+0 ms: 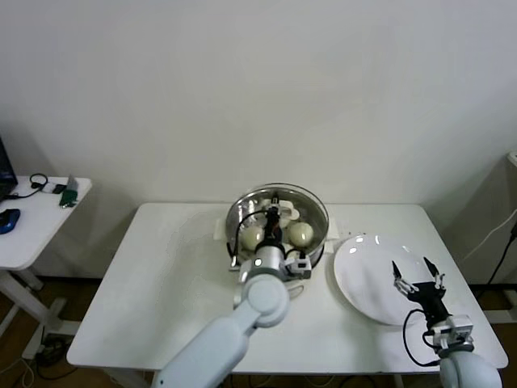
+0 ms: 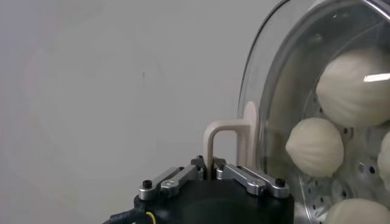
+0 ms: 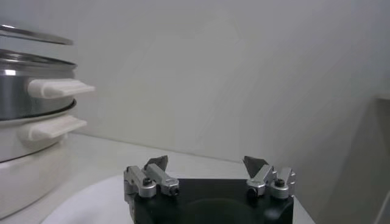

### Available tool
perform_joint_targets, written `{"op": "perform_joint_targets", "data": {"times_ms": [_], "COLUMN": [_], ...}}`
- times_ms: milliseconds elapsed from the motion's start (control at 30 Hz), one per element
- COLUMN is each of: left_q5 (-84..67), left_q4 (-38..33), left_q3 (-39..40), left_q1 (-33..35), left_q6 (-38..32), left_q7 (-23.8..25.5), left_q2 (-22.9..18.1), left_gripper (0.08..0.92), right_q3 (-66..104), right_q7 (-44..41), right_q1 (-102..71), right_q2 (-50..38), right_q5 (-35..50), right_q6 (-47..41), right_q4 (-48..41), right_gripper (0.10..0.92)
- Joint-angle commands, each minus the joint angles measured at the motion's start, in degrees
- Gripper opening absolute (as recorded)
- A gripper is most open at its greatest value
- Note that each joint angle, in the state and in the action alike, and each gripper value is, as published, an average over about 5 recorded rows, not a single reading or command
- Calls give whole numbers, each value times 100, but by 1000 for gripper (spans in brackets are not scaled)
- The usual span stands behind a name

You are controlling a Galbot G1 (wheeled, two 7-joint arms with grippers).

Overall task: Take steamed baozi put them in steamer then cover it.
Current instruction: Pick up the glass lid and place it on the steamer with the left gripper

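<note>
White laminate covers the small side desk (image 1: pixel 32 222) at the far left of the head view, where a few small dark items lie near its back edge. To its right stands the main desk (image 1: pixel 161 283), also white, and the left arm reaches forward over its middle to the steamer (image 1: pixel 237 218), a shiny steel basket set near the desk's back edge. The left gripper (image 1: pixel 273 218) is above the basket, and the left wrist view shows it pressed together on the white handle (image 2: pixel 220 139) of the cover (image 2: pixel 268 91), pinching the upright loop between its fingers (image 2: pixel 247 176). The clear glass cover sits over the steamer, and in the right wrist view its rim (image 3: pixel 33 35) shows a gap above the basket's edge on that side; I cannot tell whether it is fully seated. Through the glass the steamed baozi (image 2: pixel 314 146) rest on the perforated floor inside the basket, four cream-white buns partly in the left wrist view, two of them plain in the head view on either side of the gripper. Just beside the steamer on the right lies a flat white plate (image 1: pixel 363 267). The right gripper (image 1: pixel 417 276) hovers over the near right part of that plate with its fingers spread wide apart and holding nothing. The right wrist view shows the steamer's white side handles (image 3: pixel 60 88), one above the other.
</note>
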Motion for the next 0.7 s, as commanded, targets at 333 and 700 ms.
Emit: {"op": "perform_joint_targets", "data": {"times_ms": [333, 700], "left_q5": [-10, -203], "left_q4": [521, 558], "left_q3": [43, 36], "left_q1": [-66, -79], "left_q6": [267, 279], "left_q7": [-303, -387], "left_q2": [-115, 1], "left_gripper": [149, 149], "right_q3": [108, 127], "right_q7": [-27, -73], "right_q1": [-42, -54], "right_q2": [36, 67], "right_q5": [-13, -20], "right_q6": [50, 75], "right_q4": [-10, -20], "right_gripper": [823, 823]}}
